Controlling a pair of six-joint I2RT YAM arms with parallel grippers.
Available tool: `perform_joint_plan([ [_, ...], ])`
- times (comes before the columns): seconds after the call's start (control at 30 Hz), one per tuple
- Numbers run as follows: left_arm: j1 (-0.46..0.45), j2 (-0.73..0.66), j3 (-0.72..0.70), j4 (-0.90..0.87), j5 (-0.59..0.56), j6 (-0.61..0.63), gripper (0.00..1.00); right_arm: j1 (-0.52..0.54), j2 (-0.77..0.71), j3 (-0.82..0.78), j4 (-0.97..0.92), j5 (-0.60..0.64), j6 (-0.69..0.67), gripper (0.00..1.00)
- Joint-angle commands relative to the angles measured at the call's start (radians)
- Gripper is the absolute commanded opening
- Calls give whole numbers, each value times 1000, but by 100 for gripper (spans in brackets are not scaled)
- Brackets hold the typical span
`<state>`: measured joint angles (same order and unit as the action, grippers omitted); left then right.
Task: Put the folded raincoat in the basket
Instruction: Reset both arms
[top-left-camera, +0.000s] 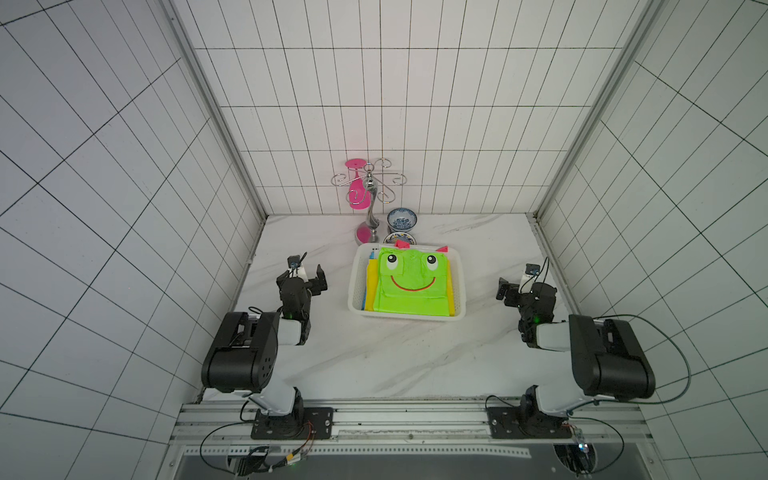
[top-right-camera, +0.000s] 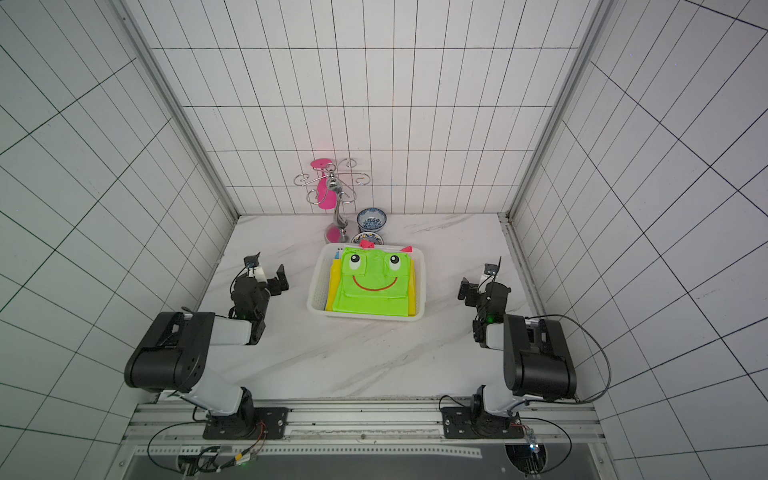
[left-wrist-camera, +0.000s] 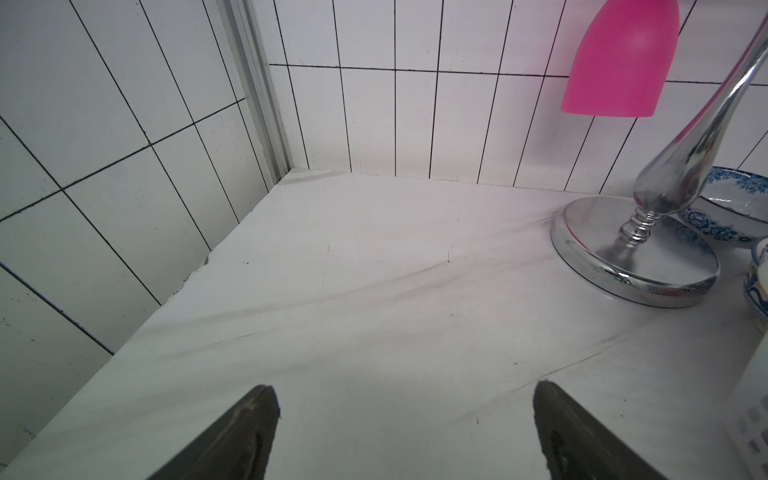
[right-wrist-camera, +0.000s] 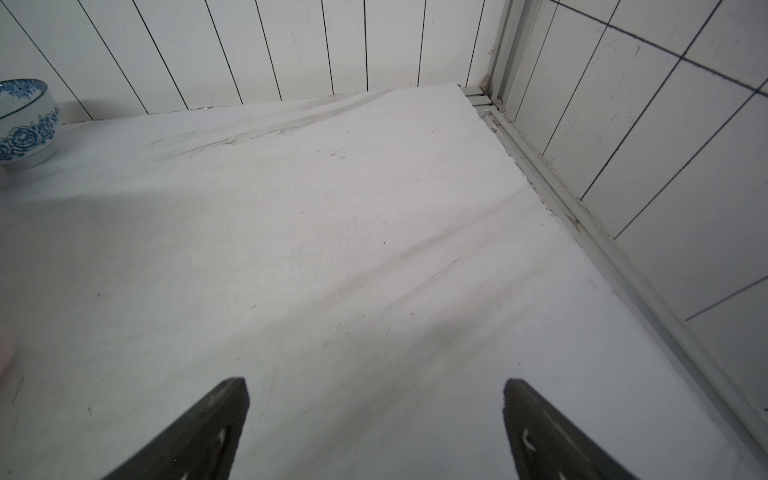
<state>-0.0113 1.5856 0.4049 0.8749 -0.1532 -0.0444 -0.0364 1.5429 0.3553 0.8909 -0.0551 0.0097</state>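
The folded raincoat (top-left-camera: 409, 286), bright green with a smiling frog face, lies flat inside the white basket (top-left-camera: 355, 286), which sits around the middle of the bench (top-left-camera: 374, 357). The left tool (left-wrist-camera: 405, 397) hangs over bare bench to the left of the basket, well apart from it, its jaws spread wide with nothing between them. The right tool (right-wrist-camera: 376, 388) does likewise on the right: spread wide, empty. Just past the basket's far rim sits a small patterned bowl (top-left-camera: 397, 238), then a blue-patterned bowl (top-left-camera: 402, 219) and a chrome rack (top-left-camera: 371, 199) with a pink glass (top-left-camera: 357, 197) hanging upside down.
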Motion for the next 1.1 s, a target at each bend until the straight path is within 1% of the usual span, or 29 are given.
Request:
perform_joint_plan([
  [0.0,7,-26,32,-90,34,-22,98,10,0,73,-72,11,-10,99],
  [0.03,9,-19,30,-70,42,-22,98,6,-7,88,-113,13,1,99],
  [0.1,11,-22,30,-78,41,-22,98,-2,5,80,-78,12,9,99],
  [0.17,11,-26,31,-83,42,-22,98,-2,-6,83,-102,11,7,99],
  [1.07,9,-29,25,-74,37,-22,98,-1,2,85,-93,11,9,99],
])
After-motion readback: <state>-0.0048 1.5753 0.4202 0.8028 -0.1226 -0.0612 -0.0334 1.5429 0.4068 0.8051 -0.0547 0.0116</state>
